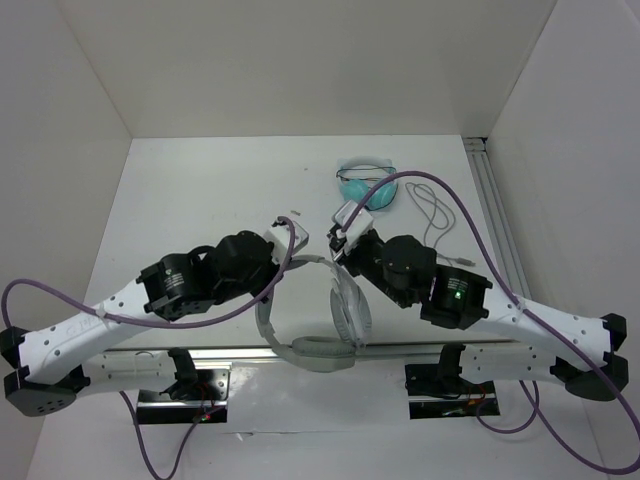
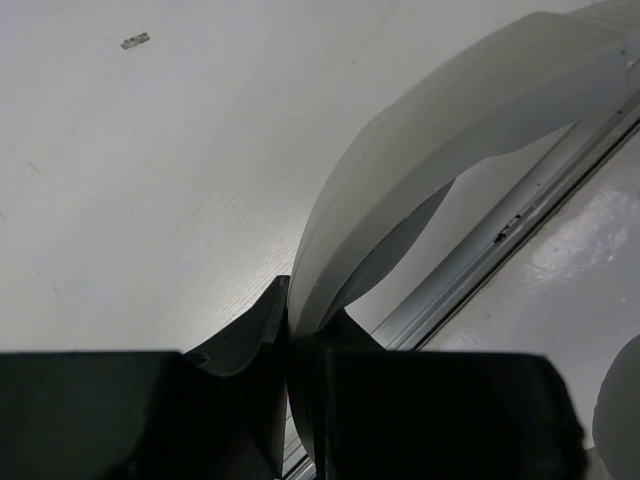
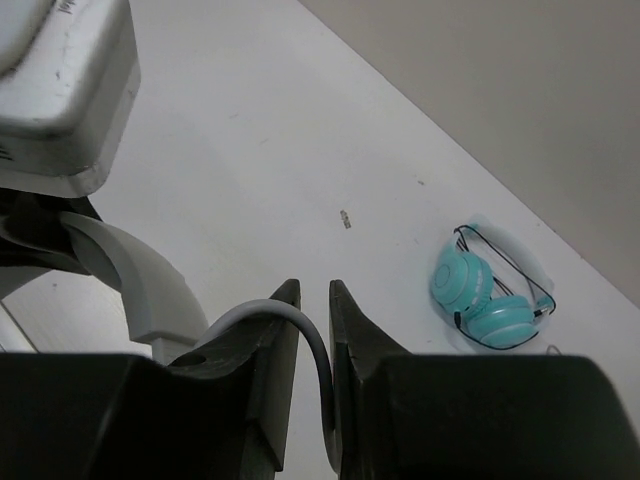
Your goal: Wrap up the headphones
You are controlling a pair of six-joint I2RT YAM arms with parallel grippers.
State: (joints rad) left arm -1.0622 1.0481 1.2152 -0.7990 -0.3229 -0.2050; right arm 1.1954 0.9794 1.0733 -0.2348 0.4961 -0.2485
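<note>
The left end effector (image 2: 298, 312) pinches the headphones (image 1: 350, 305), which lie at 6 o'clock from the right end effector (image 3: 315, 292), slightly spread around the cable (image 3: 322, 390).

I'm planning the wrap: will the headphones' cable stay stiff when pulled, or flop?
Probably floppy: the cable bends in a tight arc between the right gripper's fingers. It looks thin and light, so it may slip through them. The headband looks rigid: it arches freely from the left gripper.
</note>
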